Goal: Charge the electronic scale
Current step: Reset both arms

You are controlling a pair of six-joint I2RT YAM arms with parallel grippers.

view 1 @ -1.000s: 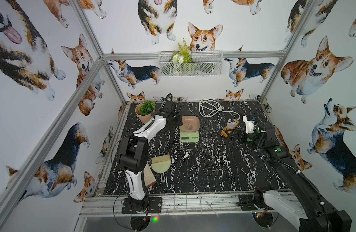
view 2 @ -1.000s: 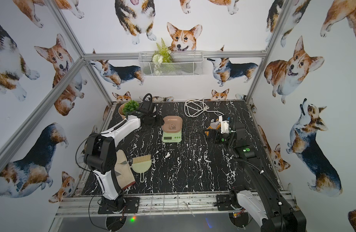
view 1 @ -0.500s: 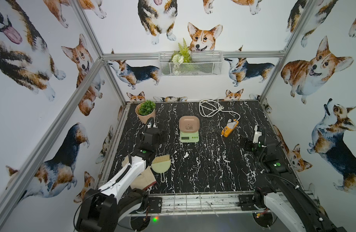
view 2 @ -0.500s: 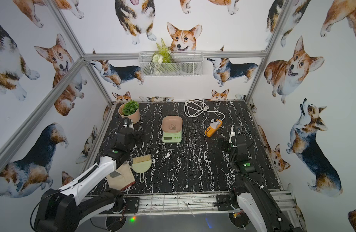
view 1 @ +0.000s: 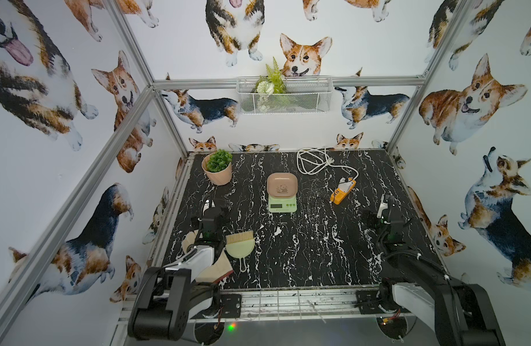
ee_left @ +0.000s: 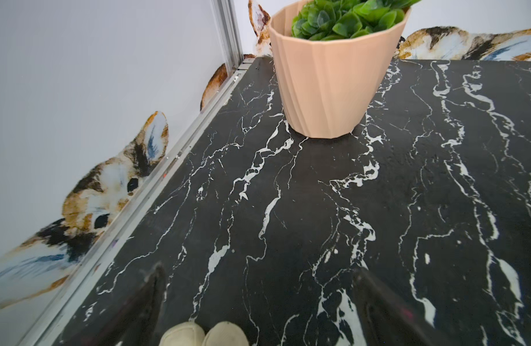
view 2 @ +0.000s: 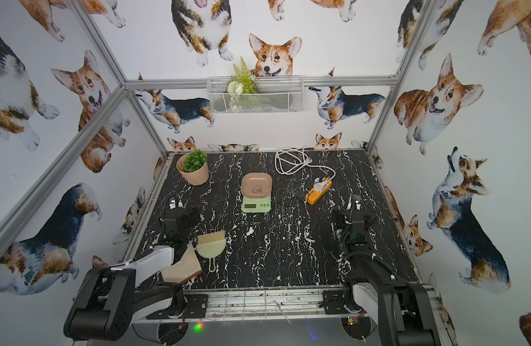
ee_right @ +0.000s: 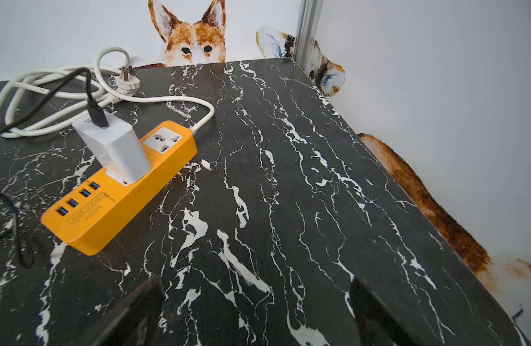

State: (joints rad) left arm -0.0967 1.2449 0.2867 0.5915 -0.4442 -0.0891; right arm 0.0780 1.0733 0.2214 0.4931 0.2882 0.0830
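Left gripper (ee_left: 258, 271) and right gripper (ee_right: 255, 281) hang open, empty, by 2 side edges of the worktop (view 1: 318, 254), the electronic scale (view 1: 282, 196) centred toward its back edge; plugging looks done, next: check the black cable (ee_right: 89, 90)

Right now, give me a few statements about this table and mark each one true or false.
1. The white charger is plugged into the orange power strip. True.
2. The right gripper holds the black cable. False: it is open and empty.
3. The scale carries a pink tray. True.
4. The left gripper grips the plant pot. False: it is open and apart from the pot.
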